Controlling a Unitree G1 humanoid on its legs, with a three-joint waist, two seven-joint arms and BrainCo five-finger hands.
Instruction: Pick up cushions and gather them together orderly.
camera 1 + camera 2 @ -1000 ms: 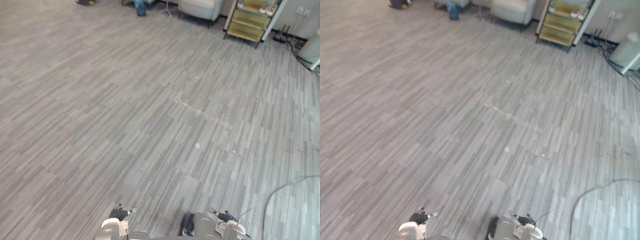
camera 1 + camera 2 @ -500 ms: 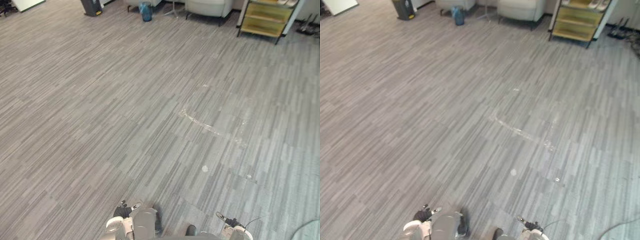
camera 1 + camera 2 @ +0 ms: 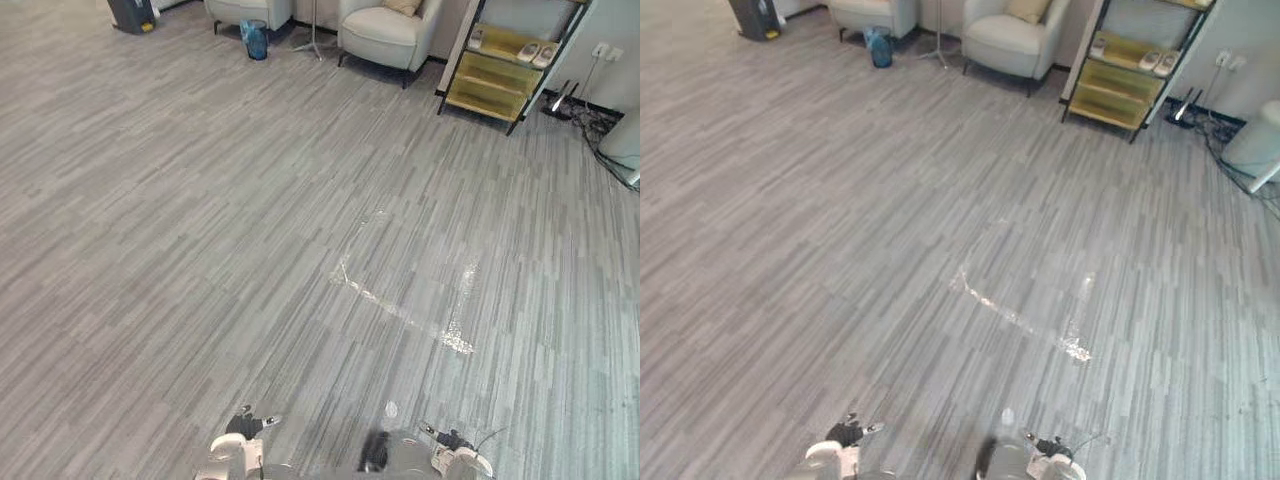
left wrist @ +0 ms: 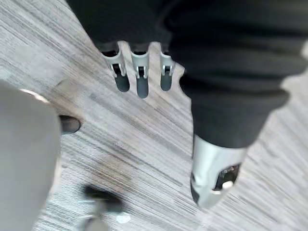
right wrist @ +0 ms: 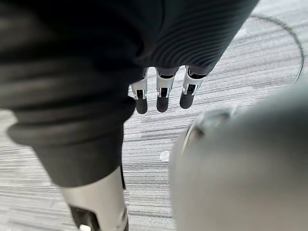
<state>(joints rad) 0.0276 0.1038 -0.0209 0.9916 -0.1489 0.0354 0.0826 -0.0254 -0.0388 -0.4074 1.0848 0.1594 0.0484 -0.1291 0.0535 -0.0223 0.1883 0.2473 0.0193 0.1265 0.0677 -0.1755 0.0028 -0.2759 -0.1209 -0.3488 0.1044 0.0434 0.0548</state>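
Hanging slack over floor (image 3: 200,250), left robot hand (image 4: 139,79), right robot hand (image 5: 163,96), armchair (image 3: 388,25) cropped.

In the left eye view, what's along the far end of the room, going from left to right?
A dark bin → blue wastebasket → armchair holding a cushion → yellow shelf.

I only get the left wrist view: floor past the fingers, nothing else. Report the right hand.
Observer: The right hand hangs over the floor, fingers relaxed, holding nothing.
Operator: Now find me a cushion.
Observer: A tan cushion sits on a pale armchair at the far side of the room, against its back.
Operator: Give me a landmark beside that chair.
Observer: A yellow shelf unit stands just to the right of it in the eye views.
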